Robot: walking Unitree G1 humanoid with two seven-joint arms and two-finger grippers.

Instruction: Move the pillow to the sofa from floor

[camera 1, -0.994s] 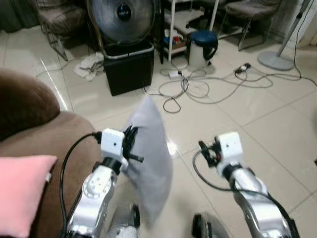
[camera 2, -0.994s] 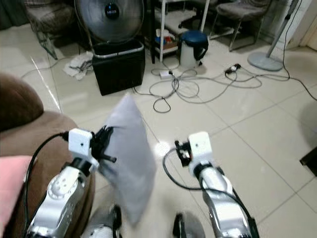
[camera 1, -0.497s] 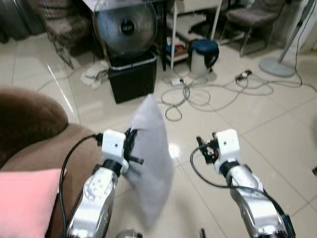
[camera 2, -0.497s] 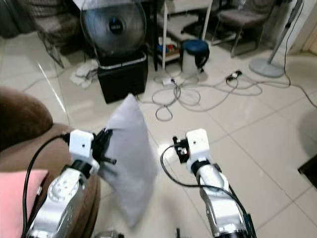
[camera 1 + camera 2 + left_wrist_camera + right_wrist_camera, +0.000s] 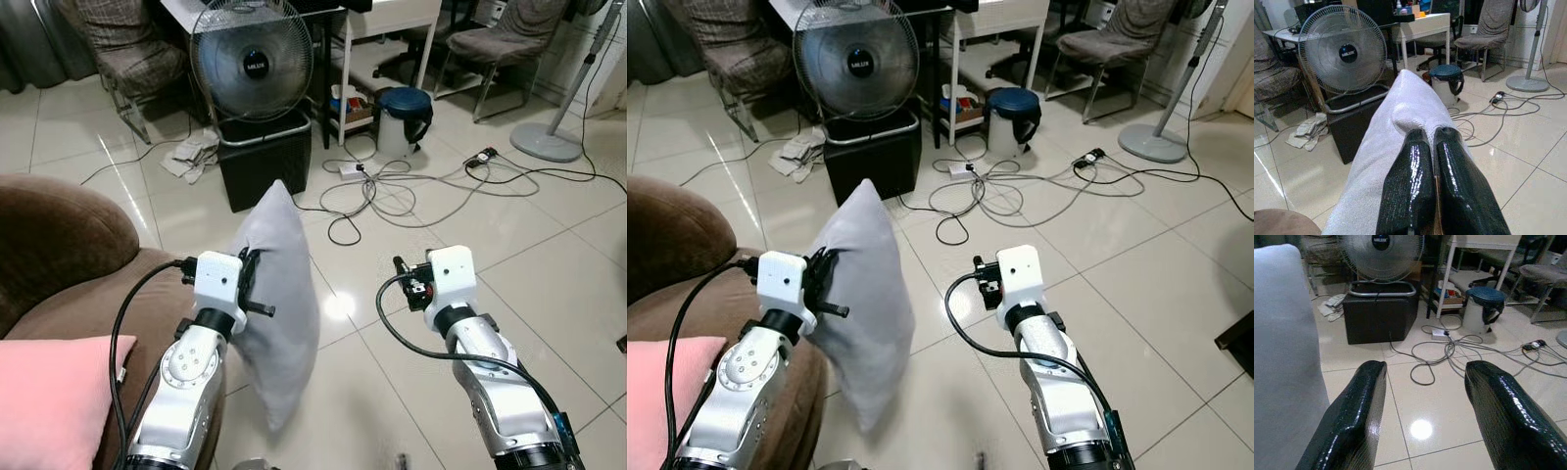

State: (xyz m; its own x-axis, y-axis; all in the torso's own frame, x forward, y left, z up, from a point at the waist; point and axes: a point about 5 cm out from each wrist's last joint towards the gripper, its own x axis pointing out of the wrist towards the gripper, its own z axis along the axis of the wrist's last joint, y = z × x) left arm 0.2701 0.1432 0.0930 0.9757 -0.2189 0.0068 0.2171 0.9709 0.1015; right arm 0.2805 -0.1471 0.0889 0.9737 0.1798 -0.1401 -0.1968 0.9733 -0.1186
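A grey pillow (image 5: 279, 304) hangs upright in the air above the tiled floor, right beside the brown sofa (image 5: 59, 255). My left gripper (image 5: 257, 284) is shut on the pillow's edge; in the left wrist view its two black fingers (image 5: 1422, 181) pinch the grey fabric (image 5: 1400, 117). My right gripper (image 5: 404, 276) is held up to the right of the pillow, apart from it. Its fingers (image 5: 1356, 416) stand open with nothing between them. A pink cushion (image 5: 49, 401) lies on the sofa seat at the lower left.
Ahead on the floor stand a black box (image 5: 260, 157) with a fan (image 5: 253, 61) on it, a blue-lidded bin (image 5: 402, 108), and loose cables (image 5: 392, 191) with a power strip. Chairs (image 5: 490, 39) and a fan stand base (image 5: 547, 142) are farther back.
The camera has tilted up, showing more of the room. The pillow stays in my left gripper, now slightly closer to the sofa. The right gripper has risen, still beside it.
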